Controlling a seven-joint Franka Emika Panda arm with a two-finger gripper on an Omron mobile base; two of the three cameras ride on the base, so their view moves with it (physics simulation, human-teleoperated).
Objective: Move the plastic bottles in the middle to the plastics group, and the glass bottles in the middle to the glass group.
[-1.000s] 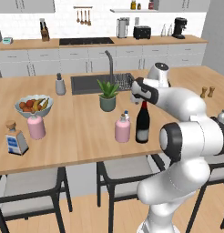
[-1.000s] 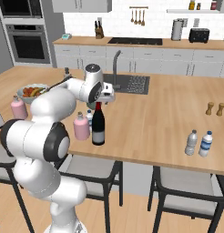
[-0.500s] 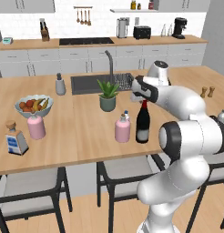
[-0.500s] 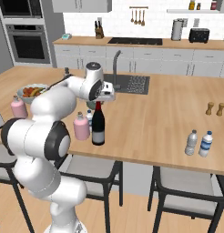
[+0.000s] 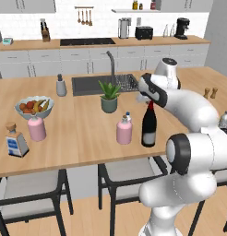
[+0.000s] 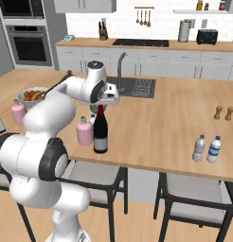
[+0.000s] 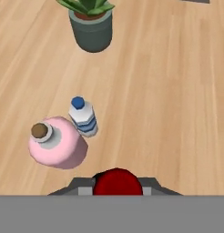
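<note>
The near-black wine bottle [image 5: 149, 126] [image 6: 100, 133] stands near the counter's front edge. Its red top [image 7: 117, 182] sits between my fingers at the bottom of the hand view. My gripper [image 5: 147, 97] [image 6: 106, 100] hangs right over that top, closed on it, one jaw on each side. Just left of the wine bottle stand the squat pink bottle [image 5: 124, 132] [image 6: 84, 133] [image 7: 57, 146] and, behind it, the small clear water bottle [image 5: 128, 117] [image 7: 83, 117]. The plastics group [image 6: 207, 149] is at the right. The glass group's pink bottle [image 5: 36, 129] and square cork bottle [image 5: 16, 141] are at the left.
A potted plant [image 5: 109, 97] [image 7: 92, 23] stands behind the middle bottles. A fruit bowl [image 5: 34, 107] is at the left, and brown shakers [image 6: 223, 113] at the right. The sink [image 5: 104, 84] with its faucet lies further back, a grey shaker [image 5: 61, 86] beside it.
My gripper has shifted slightly, taking the wine bottle with it. The other bottles have not moved.
</note>
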